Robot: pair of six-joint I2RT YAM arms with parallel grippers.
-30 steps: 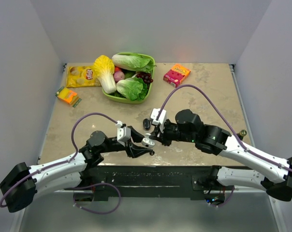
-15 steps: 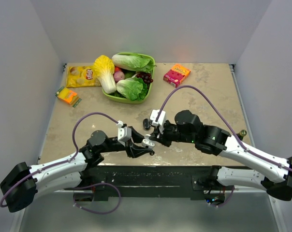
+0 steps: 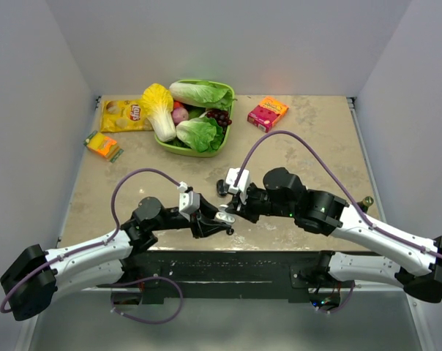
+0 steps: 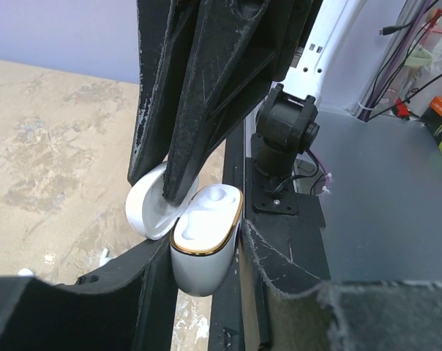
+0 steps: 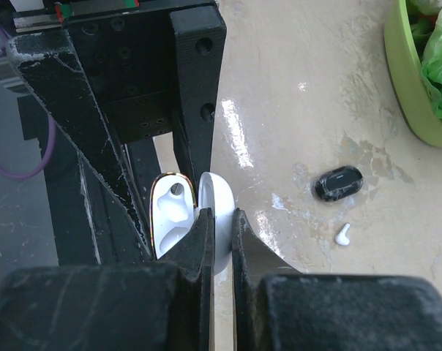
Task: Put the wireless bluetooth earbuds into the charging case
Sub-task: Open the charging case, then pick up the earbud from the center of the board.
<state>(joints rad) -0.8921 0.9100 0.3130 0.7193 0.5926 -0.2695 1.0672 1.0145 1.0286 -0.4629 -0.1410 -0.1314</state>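
Observation:
The white charging case [image 4: 200,252] hangs open well above the table's near edge, and both of its wells show empty. My left gripper [image 4: 205,257] is shut on its gold-rimmed body [image 5: 170,216]. The right gripper [image 5: 221,219] is shut on the raised lid [image 5: 219,191], one finger on each face. In the top view the two grippers meet at the case [image 3: 223,216]. One small white stemmed earbud [image 5: 342,234] lies on the table beyond the case.
A black oval object [image 5: 338,183] lies near the earbud. At the back stand a green basket [image 3: 178,148] of vegetables, a yellow chips bag [image 3: 122,115], a red box [image 3: 268,113] and an orange pack [image 3: 102,145]. The black mounting rail [image 3: 228,263] runs below the case.
The left gripper's jaws have narrowed on the case. The right gripper has shifted slightly left with the lid. Both arms otherwise hold their places.

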